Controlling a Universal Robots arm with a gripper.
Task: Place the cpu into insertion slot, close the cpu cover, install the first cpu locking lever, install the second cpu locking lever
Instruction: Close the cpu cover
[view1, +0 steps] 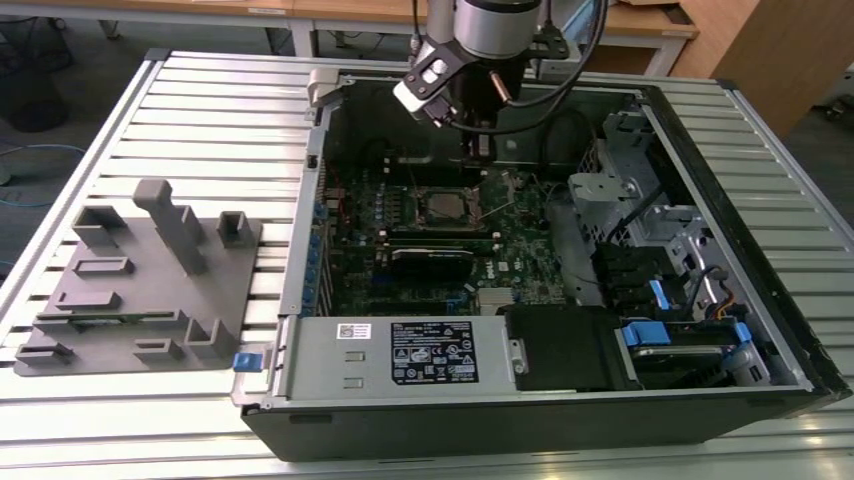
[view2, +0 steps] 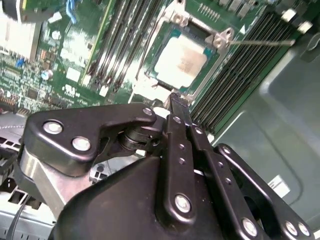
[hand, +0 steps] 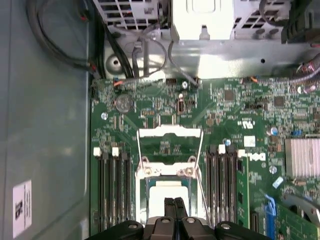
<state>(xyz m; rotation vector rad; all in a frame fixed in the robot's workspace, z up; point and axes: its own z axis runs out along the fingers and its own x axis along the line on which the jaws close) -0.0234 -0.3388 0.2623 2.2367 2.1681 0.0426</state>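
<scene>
The cpu sits seated in the slot. The cover stands swung open just beyond the slot, leaving the chip bare. The gripper, clenched and empty, hovers over the slot's edge, its narrow tip apparently suited to pushing.

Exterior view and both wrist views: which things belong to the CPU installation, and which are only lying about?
For the job:
cpu; insertion slot; cpu cover; gripper, fingers shut, near the cpu.

Just lying about:
grey fixture block; black card; memory slots; power supply box.
</scene>
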